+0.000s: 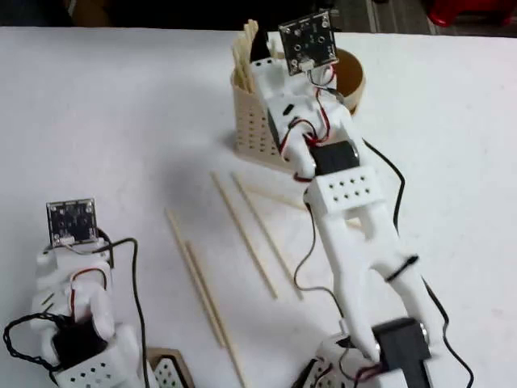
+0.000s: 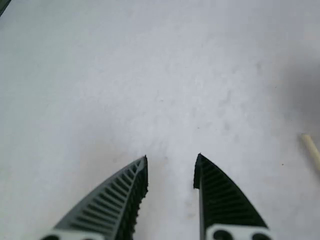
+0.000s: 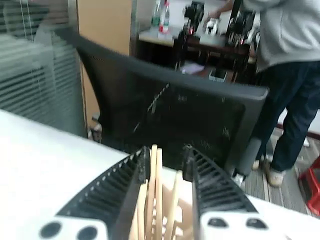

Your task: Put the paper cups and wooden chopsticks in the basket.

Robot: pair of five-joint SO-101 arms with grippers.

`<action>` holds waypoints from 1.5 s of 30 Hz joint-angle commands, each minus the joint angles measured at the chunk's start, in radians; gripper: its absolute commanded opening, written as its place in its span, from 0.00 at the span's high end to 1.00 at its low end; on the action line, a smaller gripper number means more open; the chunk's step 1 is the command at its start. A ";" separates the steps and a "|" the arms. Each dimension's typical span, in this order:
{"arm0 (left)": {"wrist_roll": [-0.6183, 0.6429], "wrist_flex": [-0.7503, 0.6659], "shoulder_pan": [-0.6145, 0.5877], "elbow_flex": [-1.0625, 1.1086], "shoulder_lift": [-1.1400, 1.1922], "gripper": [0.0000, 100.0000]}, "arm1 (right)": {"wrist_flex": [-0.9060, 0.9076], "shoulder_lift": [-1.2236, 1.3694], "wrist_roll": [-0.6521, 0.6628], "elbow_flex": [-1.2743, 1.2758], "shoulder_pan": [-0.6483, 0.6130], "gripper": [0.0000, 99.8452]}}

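Observation:
A cream perforated basket point(image 1: 252, 129) stands at the far middle of the table, with wooden chopsticks point(image 1: 245, 50) upright in it. My right gripper point(image 1: 262, 55) hangs over the basket's top. Its fingers are slightly apart in the right wrist view, where my right gripper point(image 3: 164, 162) has upright chopsticks point(image 3: 154, 195) between the jaws, one of them against a finger. A brown paper cup point(image 1: 354, 79) shows just behind the right arm; whether it sits inside the basket I cannot tell. Several loose chopsticks point(image 1: 242, 234) lie on the table. My left gripper point(image 2: 171, 165) is open over bare table at the near left.
The right arm point(image 1: 355, 242) stretches from the near right edge to the basket, crossing over one loose chopstick. A chopstick end point(image 2: 311, 149) lies to one side of the left gripper. Cables point(image 1: 137, 299) trail beside both arms. A black chair point(image 3: 170, 110) stands beyond the table.

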 commanded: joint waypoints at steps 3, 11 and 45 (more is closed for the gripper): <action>0.005 -0.023 -0.001 -0.006 -0.010 0.84 | 0.415 -0.255 -0.002 -0.008 -0.061 0.88; 0.002 -0.017 0.030 -0.051 -0.010 0.83 | 0.903 -0.438 -0.002 0.040 -0.074 0.88; 0.060 0.305 0.544 -0.609 1.003 0.76 | 0.466 -0.670 -0.186 0.792 0.160 0.88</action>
